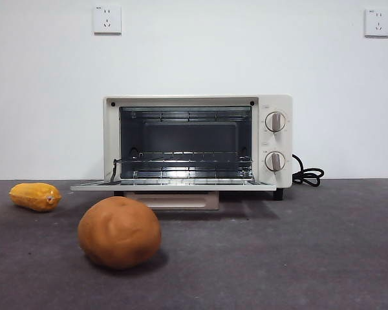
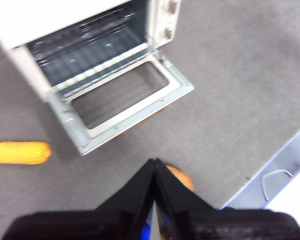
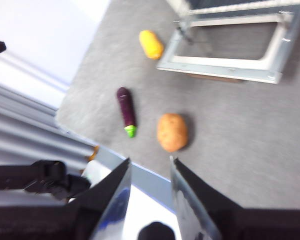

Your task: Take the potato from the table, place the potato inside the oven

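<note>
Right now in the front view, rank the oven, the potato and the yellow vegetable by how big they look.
1. The oven, largest by far, door open.
2. The potato, though it lies nearest the camera, which inflates it.
3. The yellow vegetable, smallest; it lies farther back, so its true size against the potato is unsure.
</note>
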### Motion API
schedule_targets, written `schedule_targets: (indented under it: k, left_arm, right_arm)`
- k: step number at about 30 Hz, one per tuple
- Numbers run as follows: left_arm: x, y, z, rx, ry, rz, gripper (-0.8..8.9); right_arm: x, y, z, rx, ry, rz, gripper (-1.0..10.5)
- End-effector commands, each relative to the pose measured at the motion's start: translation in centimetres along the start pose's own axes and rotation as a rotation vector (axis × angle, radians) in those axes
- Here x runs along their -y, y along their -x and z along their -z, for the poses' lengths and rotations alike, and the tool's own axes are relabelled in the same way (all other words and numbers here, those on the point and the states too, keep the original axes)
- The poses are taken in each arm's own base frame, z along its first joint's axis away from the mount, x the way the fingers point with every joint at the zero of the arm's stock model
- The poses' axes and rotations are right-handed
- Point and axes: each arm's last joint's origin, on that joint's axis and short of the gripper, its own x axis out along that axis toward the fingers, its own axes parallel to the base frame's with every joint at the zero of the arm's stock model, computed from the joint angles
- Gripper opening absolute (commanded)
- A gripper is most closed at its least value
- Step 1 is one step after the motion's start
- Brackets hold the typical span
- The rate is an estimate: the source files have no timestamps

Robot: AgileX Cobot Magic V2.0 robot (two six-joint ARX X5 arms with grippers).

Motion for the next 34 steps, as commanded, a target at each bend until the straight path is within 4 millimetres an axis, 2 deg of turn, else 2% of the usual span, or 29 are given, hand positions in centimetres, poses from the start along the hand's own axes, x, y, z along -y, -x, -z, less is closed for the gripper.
schedule_targets:
  k: [1,5,9,16,19,21,23,29,34]
  left_arm:
    - [0.1,1.7,0.7,0.054,-0.004,-0.003,-0.06]
    - [0.1,3.4,1.5,0.102,0.028,0.000,-0.06]
    - [0.1,4.3,2.0,0.127,0.028,0.001,-0.06]
    - [0.3,4.6,2.3,0.128,0.053,0.053,-0.06]
    - [0.3,4.3,3.0,0.110,0.054,0.066,-0.06]
    - [0.3,3.9,3.9,0.085,0.056,0.063,-0.06]
    - [0.2,3.2,5.2,0.049,0.058,0.056,-0.06]
    - [-0.4,0.8,9.6,-0.060,0.062,-0.073,-0.06]
    - [-0.6,-1.3,13.4,-0.150,0.102,-0.069,-0.06]
  right_arm:
    - [-0.3,-0.7,-0.7,-0.009,0.004,-0.034,1.4]
    - [-0.6,-2.4,-1.5,-0.045,0.037,-0.029,1.4]
    - [-1.2,-5.4,-2.4,-0.122,0.068,-0.037,2.0]
    - [-3.2,-12.7,-2.7,-0.262,0.181,-0.011,2.1]
    - [-3.9,-16.2,-2.3,-0.331,0.218,-0.010,3.4]
    - [-4.1,-18.3,-1.9,-0.370,0.235,0.004,4.7]
    - [-4.3,-20.2,-1.6,-0.399,0.253,0.029,5.4]
    - [-4.0,-24.9,-0.7,-0.442,0.289,0.093,5.4]
    - [-3.1,-29.0,0.3,-0.486,0.295,0.126,5.4]
